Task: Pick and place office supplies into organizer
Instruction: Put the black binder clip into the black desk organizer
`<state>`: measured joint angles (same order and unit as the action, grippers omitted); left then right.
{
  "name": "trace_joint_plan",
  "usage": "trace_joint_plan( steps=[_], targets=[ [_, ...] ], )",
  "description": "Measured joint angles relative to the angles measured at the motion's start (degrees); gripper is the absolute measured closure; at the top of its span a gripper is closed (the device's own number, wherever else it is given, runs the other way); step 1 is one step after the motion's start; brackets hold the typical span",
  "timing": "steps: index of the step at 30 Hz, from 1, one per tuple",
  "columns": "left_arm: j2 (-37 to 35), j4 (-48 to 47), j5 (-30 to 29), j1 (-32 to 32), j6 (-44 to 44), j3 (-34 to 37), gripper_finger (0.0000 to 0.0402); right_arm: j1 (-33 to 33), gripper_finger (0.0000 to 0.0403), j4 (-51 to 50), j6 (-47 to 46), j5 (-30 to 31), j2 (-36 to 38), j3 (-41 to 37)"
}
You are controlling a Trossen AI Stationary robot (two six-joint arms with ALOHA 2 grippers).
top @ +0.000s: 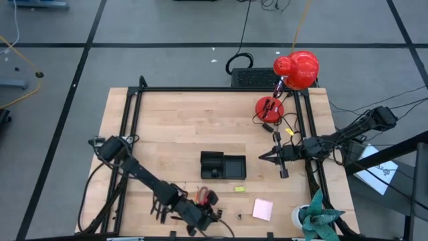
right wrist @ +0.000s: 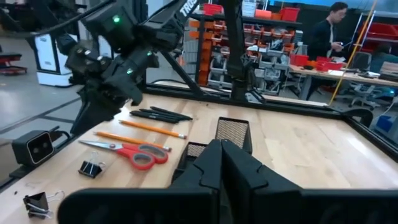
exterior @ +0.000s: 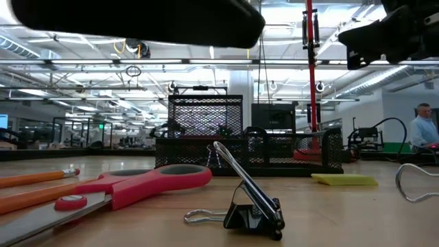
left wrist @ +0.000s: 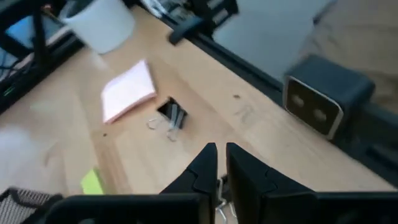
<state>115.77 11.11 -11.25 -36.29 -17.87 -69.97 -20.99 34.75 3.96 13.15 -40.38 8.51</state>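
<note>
— Down at the table's front edge, left gripper (left wrist: 221, 163) hovers, fingers nearly together, nothing between them. Binder clip (left wrist: 172, 116) lies just ahead, beside the pink pad (left wrist: 128, 91).

— Light, stiff, skittish; pinch its black body, not the wire loops. Right gripper (right wrist: 219, 163) waits closed beside the organizer (top: 223, 166).

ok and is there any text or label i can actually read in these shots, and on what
No text reads clearly.
White lettering on the left arm, right wrist view: cut off at the picture's edge, too blurred to quote.
Dark print on the white sheet beside the table: too small to read.
Pink sticky-note pad: blank.
Organizer: no label visible.
</note>
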Motion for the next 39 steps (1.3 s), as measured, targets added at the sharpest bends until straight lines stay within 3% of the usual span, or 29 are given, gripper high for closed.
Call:
trace_joint_plan(
  steps=[5,11,15,21,39],
  targets=[
    [0.2,-5.2,0.7,0.2,-2.0,-0.8,0.0292,0.0,0.0402,1.0,1.4,0.1,0.0,0.0],
    [0.2,-8.9,-3.2,0.4,-8.9,-0.9,0.021,0.0,0.0402,1.4,2.0,0.1,0.0,0.0],
    [0.2,-9.3,-4.2,0.6,-12.7,-0.9,0.0185,0.0,0.0401,1.5,2.1,0.2,0.0,0.0],
    [0.9,-9.6,-4.1,0.6,-17.2,-0.8,0.0185,0.0,0.0401,1.5,1.8,0.2,0.0,0.0],
    [1.3,-6.3,-1.4,2.1,-19.1,-0.8,0.024,0.0,0.0401,1.5,1.7,0.3,0.0,0.0]
  ],
)
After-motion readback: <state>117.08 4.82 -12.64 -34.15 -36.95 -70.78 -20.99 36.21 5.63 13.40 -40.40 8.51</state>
